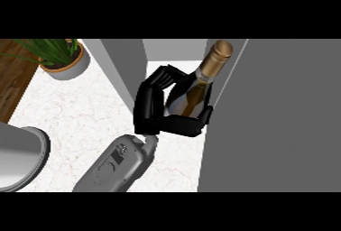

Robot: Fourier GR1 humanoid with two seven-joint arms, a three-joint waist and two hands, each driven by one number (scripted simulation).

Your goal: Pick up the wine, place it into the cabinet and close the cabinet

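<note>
Left hand point(149, 108) wrapped round wine bottle point(191, 95) at mid-body, within cabinet point(279, 113) opening. Glass likely heavy, rigid, slippery, fragile; grasp body, not neck.

Base of wine bottle point(203, 79) hidden behind robot hand point(149, 106); grey round object point(23, 155) cut off by left edge

Marble counter point(73, 113), wooden floor point(13, 76), potted plant point(63, 56)
</note>
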